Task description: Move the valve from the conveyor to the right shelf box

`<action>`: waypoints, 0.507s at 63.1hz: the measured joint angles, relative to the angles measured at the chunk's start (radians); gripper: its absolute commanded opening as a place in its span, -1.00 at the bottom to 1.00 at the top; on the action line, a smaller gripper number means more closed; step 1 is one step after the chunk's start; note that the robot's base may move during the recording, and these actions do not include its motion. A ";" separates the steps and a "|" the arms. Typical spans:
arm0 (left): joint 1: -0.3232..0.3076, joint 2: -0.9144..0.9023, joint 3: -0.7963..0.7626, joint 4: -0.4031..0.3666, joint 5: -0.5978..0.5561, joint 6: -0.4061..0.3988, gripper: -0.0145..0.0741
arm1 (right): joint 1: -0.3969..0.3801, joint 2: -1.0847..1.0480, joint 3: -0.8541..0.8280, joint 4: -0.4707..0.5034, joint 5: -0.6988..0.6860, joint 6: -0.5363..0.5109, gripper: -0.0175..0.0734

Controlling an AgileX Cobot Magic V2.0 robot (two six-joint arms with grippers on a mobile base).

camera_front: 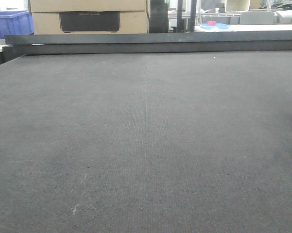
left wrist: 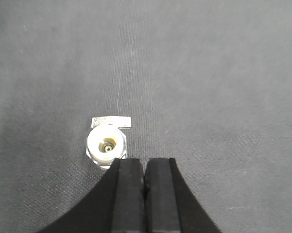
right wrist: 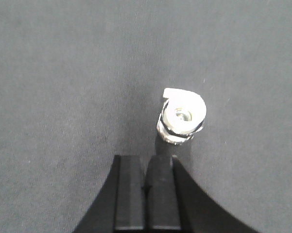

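On your conveyor (camera_front: 146,145), a valve (left wrist: 106,144) lies just left of the left gripper (left wrist: 145,165) (far-left, beyond the belt, stands a box (camera_front: 87,17), crate (camera_front: 9,23) to its left).

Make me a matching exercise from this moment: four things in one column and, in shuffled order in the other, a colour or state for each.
Things:
1. valve
2. conveyor
3. crate
4. left hand

Colour or state:
a. blue
b. shut, holding nothing
c. dark grey, finely woven
d. silvery white

Pairs: 1-d, 2-c, 3-a, 4-b
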 measured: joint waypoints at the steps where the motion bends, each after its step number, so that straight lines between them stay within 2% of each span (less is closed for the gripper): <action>1: 0.000 0.012 -0.002 0.000 0.000 0.000 -0.92 | 0.000 0.008 -0.007 0.000 0.002 0.000 -0.98; 16: 0.000 0.119 -0.004 0.000 0.021 -0.026 -0.92 | 0.000 0.179 -0.112 0.000 0.107 0.039 -0.98; 32: 0.000 0.139 -0.006 -0.002 0.026 -0.026 -0.92 | 0.000 0.396 -0.262 -0.003 0.161 0.050 -0.96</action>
